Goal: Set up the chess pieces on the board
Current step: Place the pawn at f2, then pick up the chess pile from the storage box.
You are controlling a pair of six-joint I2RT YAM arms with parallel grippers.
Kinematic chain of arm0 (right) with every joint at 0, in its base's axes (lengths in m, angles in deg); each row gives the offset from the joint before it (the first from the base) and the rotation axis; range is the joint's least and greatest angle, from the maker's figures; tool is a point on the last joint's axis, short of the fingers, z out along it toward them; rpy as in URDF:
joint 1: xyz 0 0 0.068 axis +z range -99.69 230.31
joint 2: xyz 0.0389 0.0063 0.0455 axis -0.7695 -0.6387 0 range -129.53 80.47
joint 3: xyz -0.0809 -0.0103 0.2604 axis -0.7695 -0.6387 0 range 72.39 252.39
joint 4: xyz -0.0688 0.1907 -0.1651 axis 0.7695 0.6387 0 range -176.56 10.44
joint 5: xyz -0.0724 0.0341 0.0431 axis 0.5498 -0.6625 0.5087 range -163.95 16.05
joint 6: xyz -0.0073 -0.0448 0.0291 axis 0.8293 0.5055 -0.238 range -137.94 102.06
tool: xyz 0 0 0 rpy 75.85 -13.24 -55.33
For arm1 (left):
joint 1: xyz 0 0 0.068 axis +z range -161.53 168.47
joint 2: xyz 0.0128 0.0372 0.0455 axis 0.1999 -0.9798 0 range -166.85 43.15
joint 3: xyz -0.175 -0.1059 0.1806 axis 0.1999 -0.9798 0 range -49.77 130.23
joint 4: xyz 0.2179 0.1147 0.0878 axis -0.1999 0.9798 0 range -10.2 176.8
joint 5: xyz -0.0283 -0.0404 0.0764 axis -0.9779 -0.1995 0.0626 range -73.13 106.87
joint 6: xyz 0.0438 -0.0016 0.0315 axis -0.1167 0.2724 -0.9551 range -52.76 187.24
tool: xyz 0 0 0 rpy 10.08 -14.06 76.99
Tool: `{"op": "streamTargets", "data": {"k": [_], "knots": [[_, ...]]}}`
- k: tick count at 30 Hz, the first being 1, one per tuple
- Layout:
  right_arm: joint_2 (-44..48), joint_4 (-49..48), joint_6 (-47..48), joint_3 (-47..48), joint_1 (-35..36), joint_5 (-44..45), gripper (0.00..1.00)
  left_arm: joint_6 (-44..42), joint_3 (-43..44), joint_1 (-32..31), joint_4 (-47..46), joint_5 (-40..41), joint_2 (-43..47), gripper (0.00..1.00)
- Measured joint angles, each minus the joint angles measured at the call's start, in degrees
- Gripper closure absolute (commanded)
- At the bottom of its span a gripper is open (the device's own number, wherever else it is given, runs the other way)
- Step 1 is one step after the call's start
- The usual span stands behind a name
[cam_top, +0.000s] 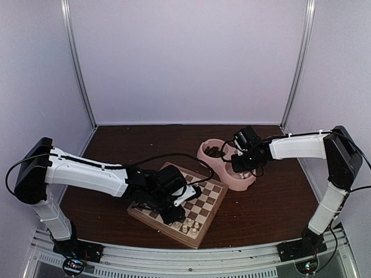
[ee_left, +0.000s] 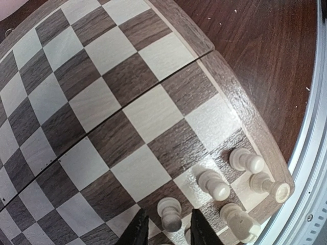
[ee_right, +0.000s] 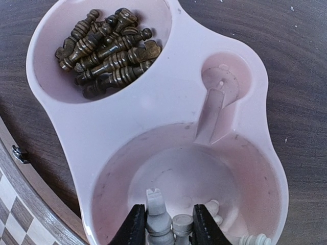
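The board (cam_top: 204,198) lies between the arms, with several cream chess pieces (cam_top: 188,227) standing at its near corner. In the left wrist view a cream pawn (ee_left: 170,214) stands on a dark square between the fingers of my left gripper (ee_left: 164,230). The jaws are open, with a gap on each side of the pawn. More cream pieces (ee_left: 214,185) stand beside it toward the board's corner. My right gripper (ee_right: 164,227) is down in the near compartment of the pink bowl (ee_right: 168,102). It is shut on two cream pieces, a notched-top one (ee_right: 157,210) and a flat-topped one (ee_right: 182,224).
The bowl's far compartment holds a heap of dark brown pieces (ee_right: 107,51). A few loose cream pieces (ee_right: 214,209) lie in the near compartment beside the right fingers. The board's rim (ee_right: 20,173) passes close to the bowl's left side. A metal rail (ee_left: 311,153) runs along the table's near edge.
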Motion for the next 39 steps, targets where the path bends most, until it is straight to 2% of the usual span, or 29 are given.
{"op": "streamTargets", "data": {"k": [11, 14, 18, 23, 27, 30, 33, 39], "knots": [[-0.1, -3.8, 1.1, -0.8, 0.0, -1.8, 0.71, 0.0, -1.5, 0.0, -0.8, 2.8, 4.3, 0.65], [-0.2, -4.4, 1.2, -0.8, 0.0, -2.2, 0.66, 0.0, -2.2, 0.0, -1.2, 3.7, 5.7, 0.64], [-0.3, -4.8, 1.3, -0.8, 0.0, -2.5, 0.69, 0.0, -2.7, 0.0, -1.6, 4.3, 6.8, 0.64], [-0.3, -5.0, 1.3, -0.8, 0.0, -3.0, 0.67, 0.0, -3.0, 0.0, -1.6, 4.9, 7.0, 0.64], [-0.3, -5.1, 1.3, -0.8, 0.0, -3.2, 0.60, 0.0, -3.0, 0.0, -1.6, 5.0, 7.0, 0.63], [-0.3, -5.1, 1.2, -0.8, 0.0, -3.4, 0.64, 0.0, -3.0, 0.0, -1.6, 5.1, 7.0, 0.63], [-0.3, -5.2, 1.1, -0.8, 0.0, -3.4, 0.76, 0.0, -3.0, 0.0, -1.6, 5.1, 7.0, 0.64], [-0.3, -5.2, 1.1, -0.8, 0.0, -3.5, 0.73, 0.0, -3.0, 0.0, -1.6, 5.2, 7.0, 0.63]]}}
